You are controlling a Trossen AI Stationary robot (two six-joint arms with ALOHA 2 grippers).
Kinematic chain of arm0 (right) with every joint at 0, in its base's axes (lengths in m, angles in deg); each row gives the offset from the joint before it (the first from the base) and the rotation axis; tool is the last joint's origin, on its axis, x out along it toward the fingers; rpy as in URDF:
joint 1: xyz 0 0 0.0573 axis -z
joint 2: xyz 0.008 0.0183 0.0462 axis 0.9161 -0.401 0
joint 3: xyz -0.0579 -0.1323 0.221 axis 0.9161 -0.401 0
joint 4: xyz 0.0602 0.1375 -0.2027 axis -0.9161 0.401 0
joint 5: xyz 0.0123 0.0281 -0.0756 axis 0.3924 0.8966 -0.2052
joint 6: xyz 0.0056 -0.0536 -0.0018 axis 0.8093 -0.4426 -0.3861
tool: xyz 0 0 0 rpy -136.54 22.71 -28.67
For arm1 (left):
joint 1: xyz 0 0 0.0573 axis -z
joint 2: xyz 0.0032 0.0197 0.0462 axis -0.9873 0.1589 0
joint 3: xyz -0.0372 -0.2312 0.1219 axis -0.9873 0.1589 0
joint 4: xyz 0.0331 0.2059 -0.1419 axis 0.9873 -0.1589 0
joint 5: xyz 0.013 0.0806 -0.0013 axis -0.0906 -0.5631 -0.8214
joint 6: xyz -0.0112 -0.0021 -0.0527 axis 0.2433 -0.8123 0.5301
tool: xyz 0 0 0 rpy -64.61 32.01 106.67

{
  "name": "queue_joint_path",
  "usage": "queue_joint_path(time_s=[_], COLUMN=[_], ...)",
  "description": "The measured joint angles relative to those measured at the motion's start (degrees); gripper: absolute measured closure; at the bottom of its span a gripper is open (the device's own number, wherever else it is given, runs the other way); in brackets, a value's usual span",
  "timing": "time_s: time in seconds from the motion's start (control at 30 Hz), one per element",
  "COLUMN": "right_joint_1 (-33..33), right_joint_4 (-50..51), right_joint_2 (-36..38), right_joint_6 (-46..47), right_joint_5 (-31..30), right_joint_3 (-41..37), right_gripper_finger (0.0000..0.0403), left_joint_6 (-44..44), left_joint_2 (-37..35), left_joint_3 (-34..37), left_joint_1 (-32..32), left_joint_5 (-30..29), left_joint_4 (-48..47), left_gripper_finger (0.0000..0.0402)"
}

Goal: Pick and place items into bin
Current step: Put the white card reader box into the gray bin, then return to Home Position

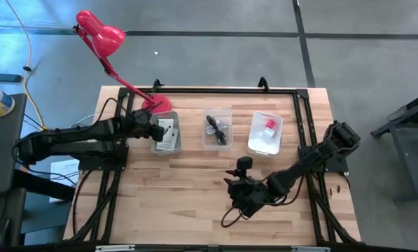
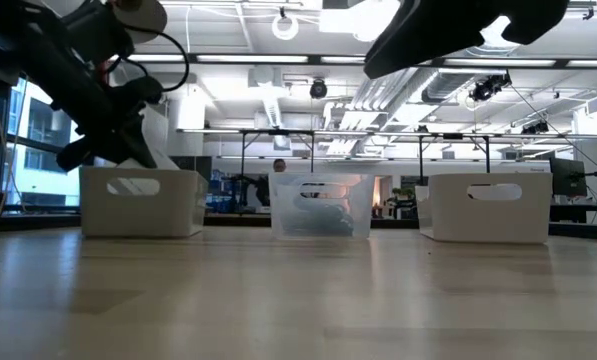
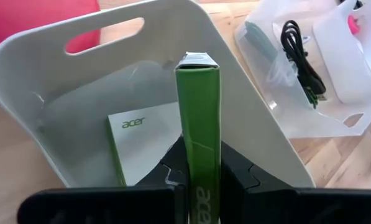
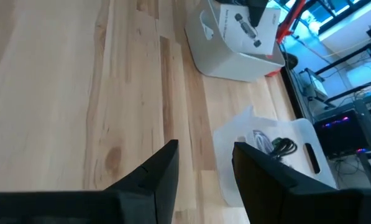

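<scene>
Left gripper (image 3: 201, 186) over the left bin (image 3: 247, 112)
Its fingers pinch a slim box edge-on; the right gripper (image 4: 204, 168) hovers half-open, holding nothing.

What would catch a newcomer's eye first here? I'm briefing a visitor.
The red desk lamp at the table's far left corner. Beside it, the left gripper holds a thin green-edged box upright over the left white bin. The right gripper waits open near the table's front.
</scene>
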Motion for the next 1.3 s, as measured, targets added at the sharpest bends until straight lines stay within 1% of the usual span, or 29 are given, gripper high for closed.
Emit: queue_joint_path(time_s=[0.13,0.27,0.43,0.63,0.83,1.03,1.3], right_joint_1=[-0.27,-0.27,-0.27,-0.24,-0.09,-0.07,-0.07], right_joint_4=[1.72,3.45,3.75,3.91,3.92,3.94,3.92], right_joint_2=[0.00,0.00,0.00,0.00,0.00,0.00,0.00], right_joint_6=[1.81,3.84,4.16,3.81,3.36,3.39,3.44], right_joint_5=[-0.03,-0.03,-0.03,-0.14,-1.08,-0.87,-0.86], right_joint_3=[0.00,0.00,0.00,0.00,0.00,0.00,0.00], right_gripper_finger=[0.0261,0.0261,0.0261,0.0261,0.0261,0.0261,0.0261], left_joint_6=[-1.31,-1.82,-3.43,-4.19,-4.53,-6.49,-9.44], left_joint_2=[0.08,0.15,0.71,1.42,2.69,2.66,2.65], left_joint_3=[0.00,0.09,0.31,0.33,0.28,0.08,-2.04], left_joint_1=[-1.94,-2.09,-2.07,-2.07,-2.07,-2.09,-2.07], left_joint_5=[1.40,1.08,0.79,0.81,1.15,1.61,1.62], left_joint_4=[-0.08,-0.77,-2.06,-1.41,-0.24,2.06,1.15], left_gripper_finger=[0.0370,0.0347,0.0294,0.0224,0.0176,0.0152,0.0149])
